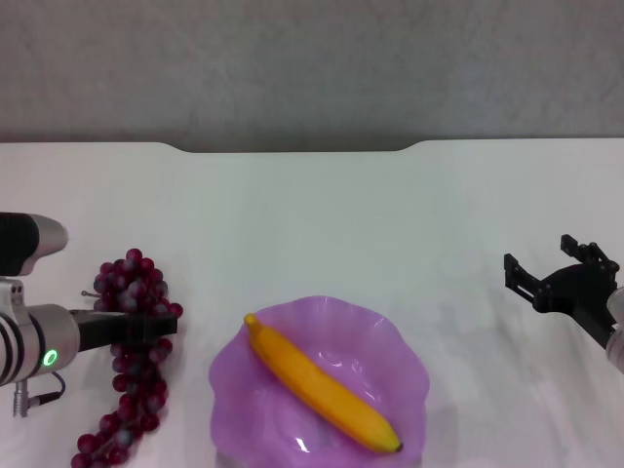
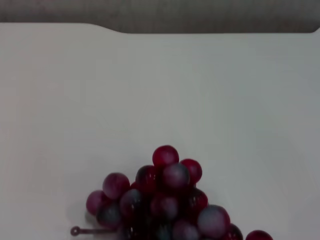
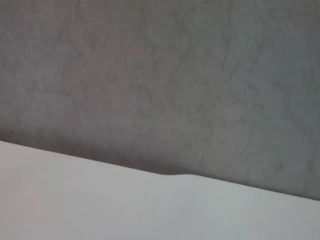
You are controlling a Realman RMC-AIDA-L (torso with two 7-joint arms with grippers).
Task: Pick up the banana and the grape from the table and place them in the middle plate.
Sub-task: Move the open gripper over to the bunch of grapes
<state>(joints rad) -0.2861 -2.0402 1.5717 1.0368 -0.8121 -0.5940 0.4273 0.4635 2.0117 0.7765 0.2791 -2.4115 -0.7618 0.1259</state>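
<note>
The banana [image 1: 322, 386] lies slantwise inside the translucent purple middle plate [image 1: 390, 336], which stands at the front centre of the white table [image 1: 312, 214]. The grape bunch [image 1: 136, 283] lies on the table to the left of the plate, its length running toward the front edge. My left gripper [image 1: 161, 322] reaches in from the left and sits low across the middle of the bunch. The left wrist view shows the far end of the bunch [image 2: 165, 195] and its stem close below. My right gripper [image 1: 546, 261] is open and empty, held above the table at the right.
The table's notched far edge [image 1: 292, 148] runs before a grey wall. The right wrist view shows only that edge [image 3: 170, 175] and the wall.
</note>
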